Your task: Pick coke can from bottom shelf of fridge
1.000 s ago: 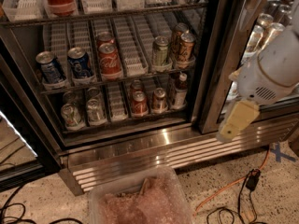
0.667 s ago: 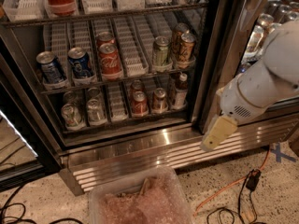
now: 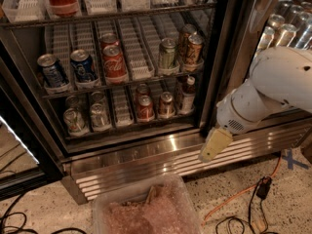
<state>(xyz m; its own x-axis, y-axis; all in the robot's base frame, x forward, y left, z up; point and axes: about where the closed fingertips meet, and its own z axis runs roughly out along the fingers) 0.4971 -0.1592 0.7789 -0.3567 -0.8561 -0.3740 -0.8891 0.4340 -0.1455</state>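
- My cream-coloured claw (image 3: 213, 145) hung low outside the tall black-framed, glass-doored fridge (image 3: 220, 57). It was in front of the right part of the fridge's ribbed stainless-steel base panel (image 3: 146, 162) and above the speckled stone floor (image 3: 229, 189).
- I could not tell whether the claw was open or closed.
- My thick white arm (image 3: 273, 82) came in from the right edge and sloped down to the claw, covering part of the right-hand door.
- The small red coke can with white lettering and a silver top (image 3: 145, 108) stood upright on the bottom shelf, the lowest dark wire rack fitted with white ribbed plastic trays (image 3: 122, 112). It was at the front of its lane, near the middle of the rack.
- The coke can was well apart from the claw, higher and to the left of it.
- Another can stood behind it in the same lane, too dim for me to name.
- Just to the right of the coke can stood a darker brownish-red can (image 3: 166, 105), and beyond that a dark bottle with a pale cap (image 3: 186, 94).
- Past an empty tray lane to the left, two dull silver cans (image 3: 99, 116) stood side by side at the front of the rack.
- On the rack above were a larger red Coca-Cola can (image 3: 114, 65), two blue Pepsi cans (image 3: 83, 66), a greenish can (image 3: 167, 54) and an orange-brown can (image 3: 194, 48).
- A clear plastic bin holding something pinkish (image 3: 146, 213) sat on the floor below the base panel.
- A thin orange cable (image 3: 236, 196) trailed across the floor to the right of the bin.
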